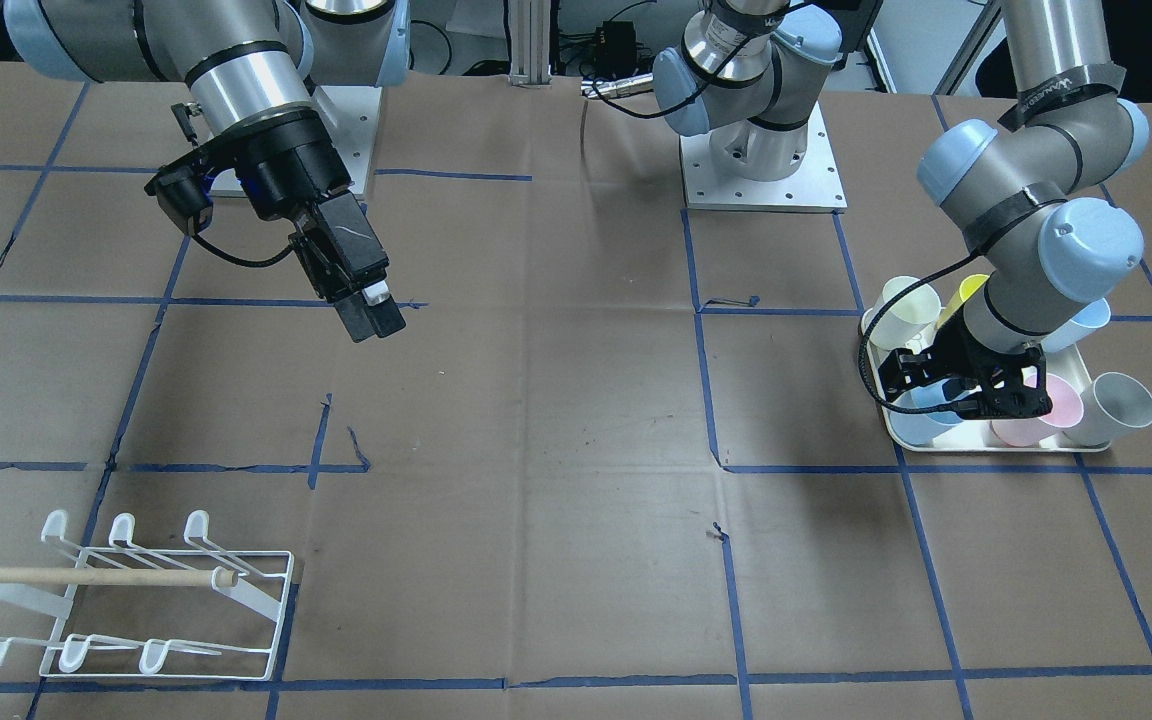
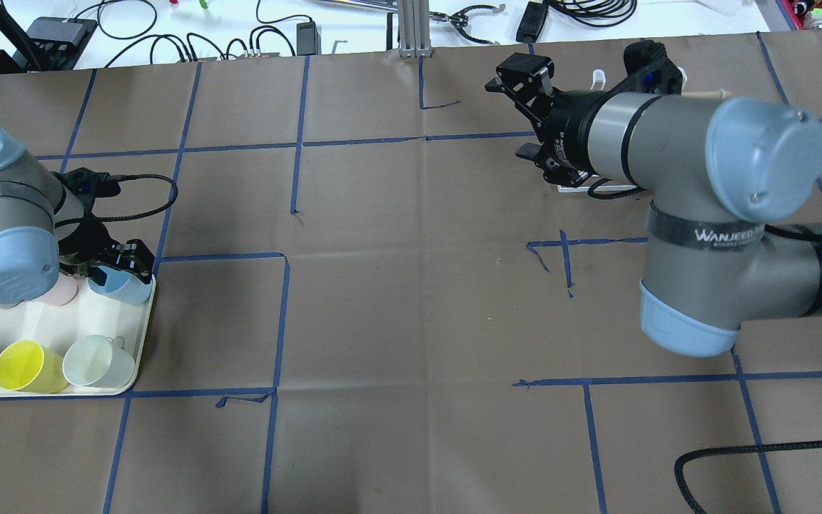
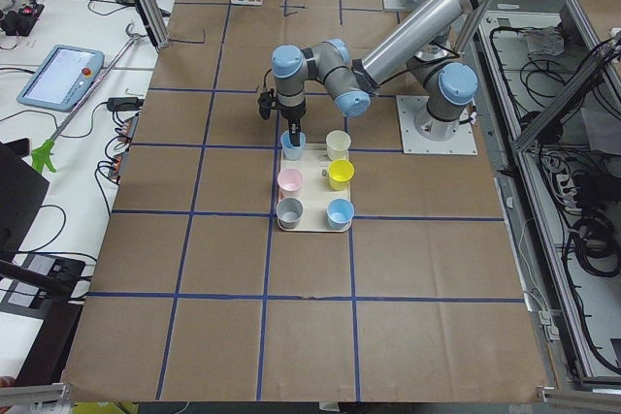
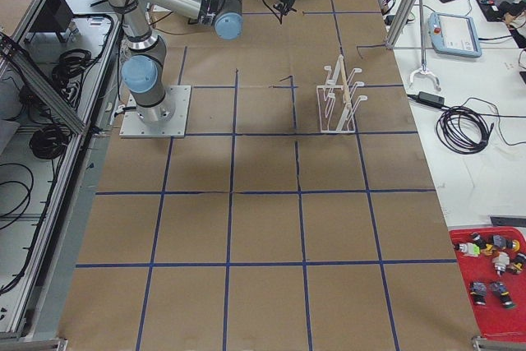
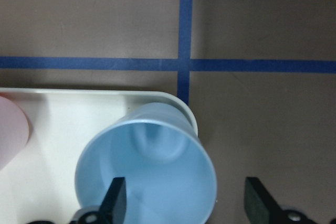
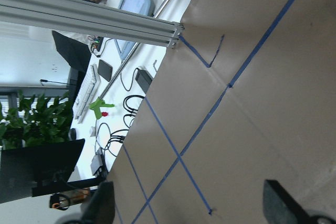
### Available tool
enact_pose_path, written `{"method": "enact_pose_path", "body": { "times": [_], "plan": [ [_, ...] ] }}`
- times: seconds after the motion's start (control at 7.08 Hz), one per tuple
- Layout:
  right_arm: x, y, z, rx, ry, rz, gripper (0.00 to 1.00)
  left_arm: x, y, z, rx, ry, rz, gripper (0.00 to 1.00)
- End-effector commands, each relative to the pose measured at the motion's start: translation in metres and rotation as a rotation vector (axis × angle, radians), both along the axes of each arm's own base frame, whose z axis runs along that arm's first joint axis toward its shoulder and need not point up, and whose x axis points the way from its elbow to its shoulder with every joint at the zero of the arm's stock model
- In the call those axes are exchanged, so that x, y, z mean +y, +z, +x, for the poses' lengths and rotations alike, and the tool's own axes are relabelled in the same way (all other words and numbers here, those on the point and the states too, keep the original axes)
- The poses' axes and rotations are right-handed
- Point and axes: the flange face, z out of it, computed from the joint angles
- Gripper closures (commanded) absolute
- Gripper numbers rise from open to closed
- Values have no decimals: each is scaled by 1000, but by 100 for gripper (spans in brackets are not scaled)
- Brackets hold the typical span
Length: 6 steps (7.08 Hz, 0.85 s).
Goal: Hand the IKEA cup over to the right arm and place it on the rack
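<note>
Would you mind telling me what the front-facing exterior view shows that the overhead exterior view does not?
Only front-facing: the whole white rack with its wooden dowel, no cup on it, and the arms' bolted base plates. Only overhead: a white bench strewn with cables beyond the table; there the right arm hides most of the rack. Both: the cream tray of cups, with the left arm lowered over the light-blue cup.

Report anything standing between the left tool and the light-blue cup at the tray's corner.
Nothing visible does. In the wrist view the left tool is open and at the light-blue cup, one finger over its mouth, the other outside its wall. The pink cup sits apart to the side.
</note>
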Motion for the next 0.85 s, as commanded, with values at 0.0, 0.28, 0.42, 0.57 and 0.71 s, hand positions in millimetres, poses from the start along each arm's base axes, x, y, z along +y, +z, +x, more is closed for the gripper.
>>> {"method": "enact_pose_path", "body": {
  "times": [0.0,0.28,0.42,0.57,0.71],
  "plan": [
    [36,-24,9,-200,0,3,0,-2,4,-3,26,-3,-20,92],
    [48,-36,11,-354,-113,85,0,-3,6,-5,39,-7,-30,100],
    [51,-32,14,-366,-94,73,0,-7,18,-7,56,-7,-58,100],
    [52,-29,14,-370,-76,51,0,-10,37,-7,51,-10,-69,100],
    [55,-23,16,-380,-52,0,0,-9,68,-8,54,-11,-55,100]
  ]
}}
